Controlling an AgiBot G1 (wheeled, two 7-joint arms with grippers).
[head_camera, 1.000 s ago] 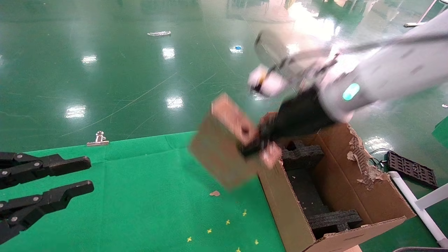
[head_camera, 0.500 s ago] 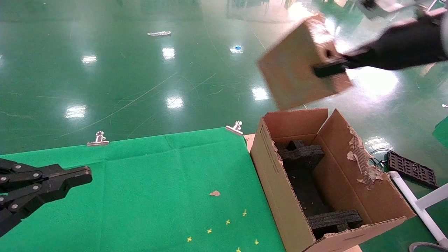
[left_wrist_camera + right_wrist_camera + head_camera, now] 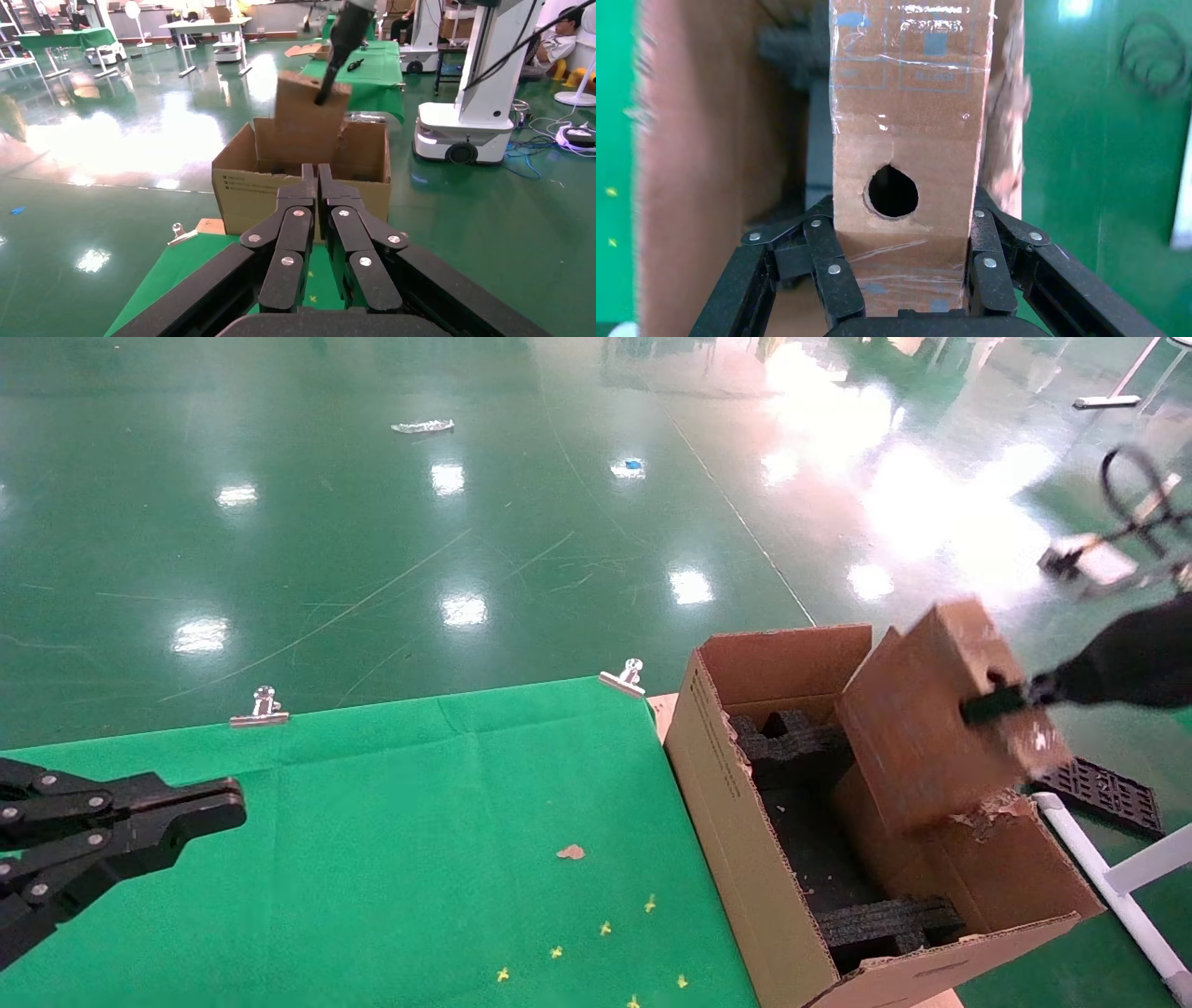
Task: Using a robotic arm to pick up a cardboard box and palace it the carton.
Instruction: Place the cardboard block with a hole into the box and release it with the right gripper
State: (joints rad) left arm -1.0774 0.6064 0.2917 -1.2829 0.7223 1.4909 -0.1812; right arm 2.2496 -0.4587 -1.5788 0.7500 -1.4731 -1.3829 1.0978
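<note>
Your right gripper (image 3: 899,281) is clamped on the cardboard box (image 3: 931,719), one black finger pressed against each broad side. In the head view the box hangs tilted ahead of the fingers, over the far right part of the open carton (image 3: 745,803); its lower corner overlaps the carton's torn right flap, and whether the two touch cannot be told.

The right wrist view gives you what the head view does not: the round hole (image 3: 892,191) in the box's narrow face sits just beyond the fingertips, with clear tape and blue print marks further along that face. The carton's brown inner wall and dark foam lie past the box.

The left wrist view shows the box upright above the carton's opening, the right arm coming down onto it from above.

Black foam inserts (image 3: 889,924) fill the carton's near end under the gripper's reach.

Your left gripper (image 3: 219,810) is parked over the green cloth (image 3: 419,859), well apart from the carton, its fingers pressed together and holding nothing. Two metal clips (image 3: 264,707) sit on the cloth's far edge.
</note>
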